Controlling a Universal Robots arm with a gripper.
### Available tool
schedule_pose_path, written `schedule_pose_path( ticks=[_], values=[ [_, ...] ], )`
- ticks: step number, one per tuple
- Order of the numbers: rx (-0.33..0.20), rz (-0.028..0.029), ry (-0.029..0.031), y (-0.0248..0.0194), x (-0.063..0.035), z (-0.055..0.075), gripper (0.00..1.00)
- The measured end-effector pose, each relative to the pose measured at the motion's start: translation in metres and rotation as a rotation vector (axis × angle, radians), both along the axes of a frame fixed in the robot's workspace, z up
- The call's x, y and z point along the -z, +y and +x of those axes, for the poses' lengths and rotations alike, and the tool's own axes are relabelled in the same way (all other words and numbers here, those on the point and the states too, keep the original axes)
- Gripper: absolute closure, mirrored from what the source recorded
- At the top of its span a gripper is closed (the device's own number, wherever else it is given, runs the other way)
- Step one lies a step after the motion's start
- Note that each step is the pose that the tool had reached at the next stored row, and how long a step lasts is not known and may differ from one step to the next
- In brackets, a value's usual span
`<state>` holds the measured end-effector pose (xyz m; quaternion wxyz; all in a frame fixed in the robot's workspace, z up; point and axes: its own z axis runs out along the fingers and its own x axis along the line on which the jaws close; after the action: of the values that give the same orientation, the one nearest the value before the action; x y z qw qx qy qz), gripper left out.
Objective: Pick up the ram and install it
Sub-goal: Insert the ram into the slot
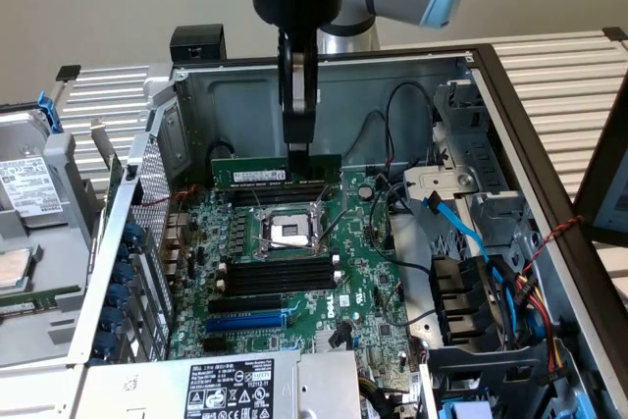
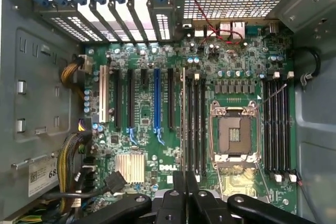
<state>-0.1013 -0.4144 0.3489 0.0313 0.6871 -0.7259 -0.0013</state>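
Note:
The ram [image 1: 257,172] is a long green stick with a white label, held level on its long edge inside the open computer case. My gripper [image 1: 297,152] comes straight down from above and is shut on its top edge near one end. The stick hangs well above the black memory slots [image 1: 275,193] in front of the bare CPU socket [image 1: 291,231]. In the wrist view my gripper [image 2: 185,195] shows with its black fingers [image 2: 173,203] pressed together, and the ram [image 2: 183,119] shows edge-on as a thin line beside a bank of black slots [image 2: 197,124].
More black slots [image 1: 280,272] and a long blue slot [image 1: 250,319] lie nearer on the green motherboard [image 1: 368,272]. A blue cable [image 1: 461,228] and a drive cage [image 1: 471,203] stand to the exterior view's right. A hard drive [image 1: 25,188] lies outside the case wall [image 1: 108,242].

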Motion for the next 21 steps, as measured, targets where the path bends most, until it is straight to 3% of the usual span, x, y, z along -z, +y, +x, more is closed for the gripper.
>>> schedule_pose_path(
  ticks=[21],
  values=[
    [0.0,0.0,0.0,-0.0001,0.0383,0.003,0.88]
  ],
)
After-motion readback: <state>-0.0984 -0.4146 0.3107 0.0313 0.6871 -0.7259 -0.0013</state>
